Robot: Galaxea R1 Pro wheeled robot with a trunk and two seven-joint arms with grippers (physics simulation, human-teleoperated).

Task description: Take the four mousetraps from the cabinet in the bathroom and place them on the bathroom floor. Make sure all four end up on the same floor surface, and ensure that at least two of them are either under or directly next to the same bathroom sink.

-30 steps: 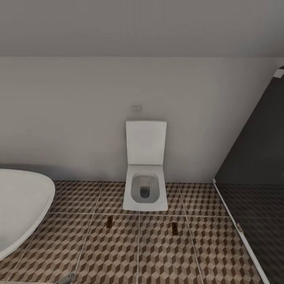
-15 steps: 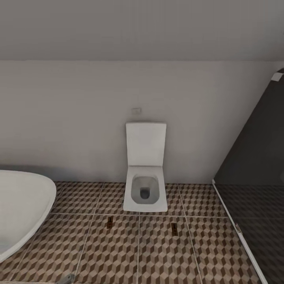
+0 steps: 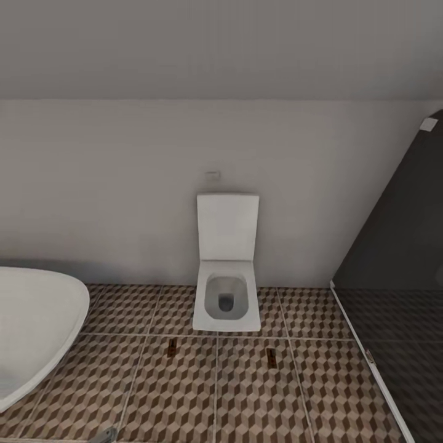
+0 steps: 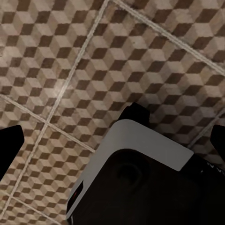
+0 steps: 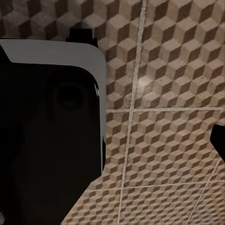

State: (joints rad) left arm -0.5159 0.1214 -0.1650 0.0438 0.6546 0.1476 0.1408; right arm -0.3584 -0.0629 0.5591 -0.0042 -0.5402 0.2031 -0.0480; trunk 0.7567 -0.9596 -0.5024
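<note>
Where they lie flat, two mousetraps (image 3: 171, 346) look dark reddish-brown.

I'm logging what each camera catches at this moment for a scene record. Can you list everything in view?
toilet: one, white, square, lid up, against the back wall at the middle
bathtub: one, white, its curved end at the lower left
mousetraps: two, dark reddish-brown with black parts, flat on the tiles in front of the toilet, one left, one right
floor: brown, beige and white cube tiles, pale grout
shower screen: one, dark, at the right
wall plate: one, small, white, above the toilet
left gripper: dark fingertips wide apart, over tiles
right gripper: one dark fingertip in view
</note>
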